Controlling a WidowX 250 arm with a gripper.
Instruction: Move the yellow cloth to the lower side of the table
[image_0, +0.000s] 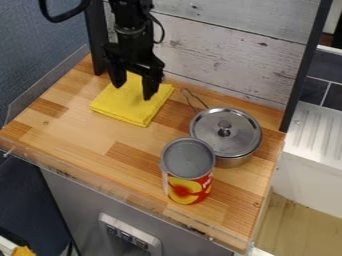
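The black gripper (133, 91) hangs at the upper left of the table, its two fingers spread apart over the yellow cloth (127, 106). The cloth lies folded in a flat square near the back of the wooden table (87, 137). One finger is above the cloth's back left part, the other over its right half. Nothing is held between them. Whether the fingertips touch the cloth, I cannot tell.
A lidded metal pot (230, 136) stands right of the cloth, its wire handle pointing toward it. In front of the pot is an upright can (187, 172). A whitewashed wooden panel (227, 47) rises behind, and a clear rim (100, 186) borders the front edge.
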